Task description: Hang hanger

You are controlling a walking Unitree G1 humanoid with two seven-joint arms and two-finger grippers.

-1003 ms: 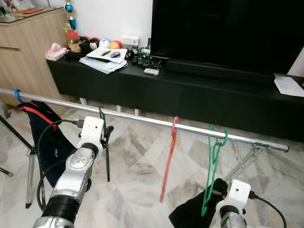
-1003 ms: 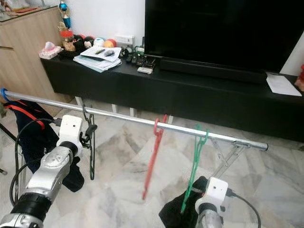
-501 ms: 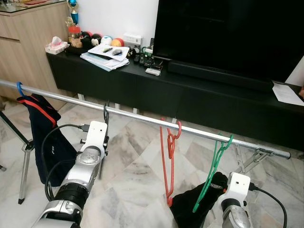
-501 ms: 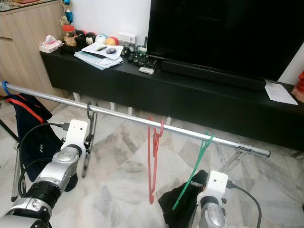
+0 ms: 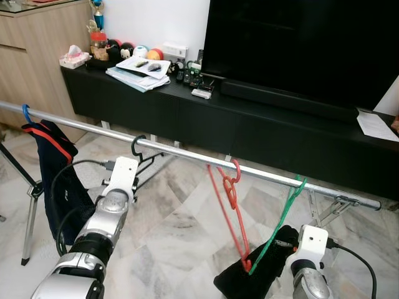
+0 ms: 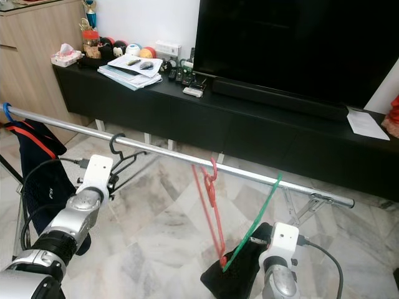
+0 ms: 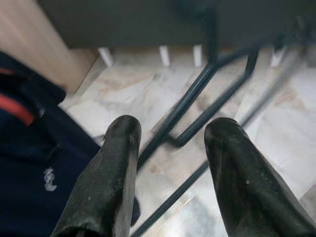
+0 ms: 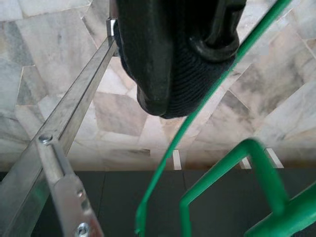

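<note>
The right gripper (image 5: 283,240) is mostly hidden behind its white wrist block and a dark cloth (image 5: 252,277) bunched low at the right, so whether its fingers are spread or pressed together cannot be told; in the right wrist view the green hanger (image 8: 212,163) crosses close in front of the dark fingers, blurred. In the left wrist view the left gripper (image 7: 170,148) has its two fingers spread apart, with the black hanger (image 7: 202,106) lying beyond them, not pinched. The black hanger's hook sits on the silver rail (image 5: 187,154) left of centre, its body swung toward the far right. Compared with half a second ago, the black hanger has tipped up from hanging straight, and the red hanger (image 5: 229,202) now slants down to the right, its lower end at the cloth. A navy garment (image 5: 53,168) on a blue hanger hangs at the rail's far-left end, partly cut off.
</note>
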